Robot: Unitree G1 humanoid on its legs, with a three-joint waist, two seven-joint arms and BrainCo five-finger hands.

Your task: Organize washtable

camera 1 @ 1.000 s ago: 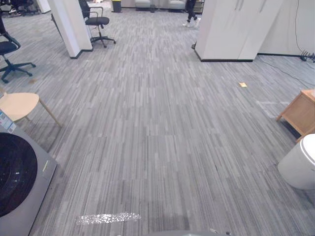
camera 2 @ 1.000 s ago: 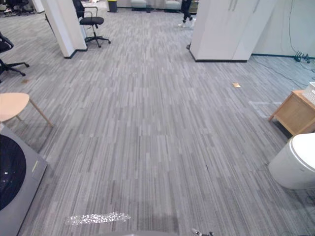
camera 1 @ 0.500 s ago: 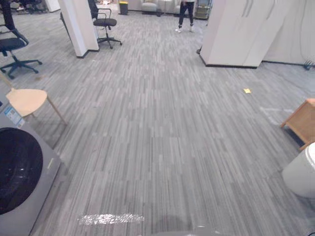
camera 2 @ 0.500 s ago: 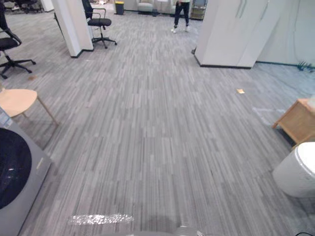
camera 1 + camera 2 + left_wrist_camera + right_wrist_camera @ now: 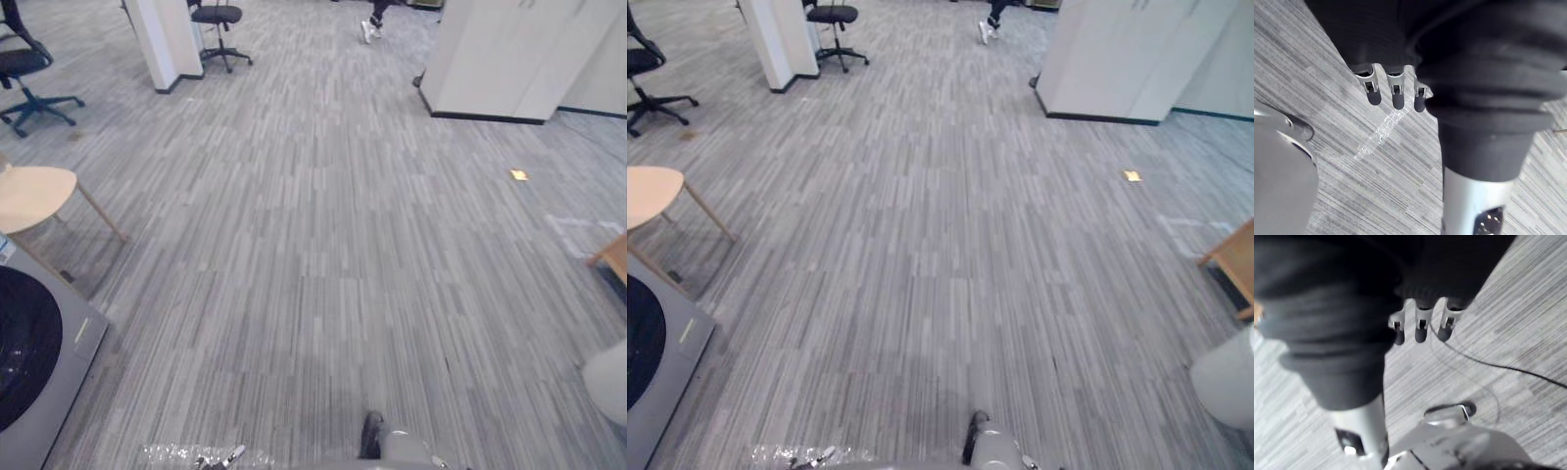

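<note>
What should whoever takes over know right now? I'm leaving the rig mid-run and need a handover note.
Left hand: open, hanging over the carpet, holding nothing.
Right hand: open, also empty, over the carpet.
Job's things: none in either hand. Nearby are a washing machine at the robot's left, a wooden chair beyond it, and a white toilet at the right.
Done: nothing that these pictures show.
Left: apparently the whole organizing job.
</note>
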